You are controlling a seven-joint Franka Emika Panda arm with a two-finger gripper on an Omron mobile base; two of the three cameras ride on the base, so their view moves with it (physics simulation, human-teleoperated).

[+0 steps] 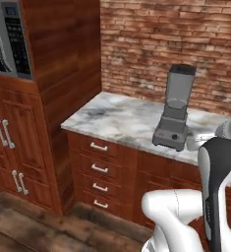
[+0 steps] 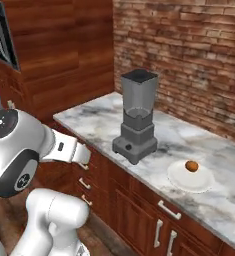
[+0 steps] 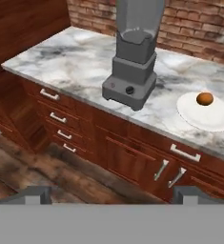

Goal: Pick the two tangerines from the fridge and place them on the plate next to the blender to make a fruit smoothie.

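The grey blender (image 1: 176,110) (image 2: 136,117) (image 3: 132,62) stands on the marble counter (image 2: 99,120). To its right lies the white plate (image 2: 189,181) (image 3: 218,119), with one orange tangerine (image 2: 191,166) (image 3: 205,98) resting on it. My gripper (image 3: 112,194) hangs in front of the counter above counter height, well back from the plate. Its fingertips (image 3: 35,194) are spread wide with nothing between them, so it is open. The other tangerine and the fridge are out of view.
Wooden drawers (image 1: 100,167) and cabinet doors (image 3: 166,167) run under the counter. A tall wood cabinet with a built-in microwave (image 1: 9,37) stands to the left. A brick wall (image 2: 189,60) backs the counter. The wooden floor (image 3: 61,176) lies below.
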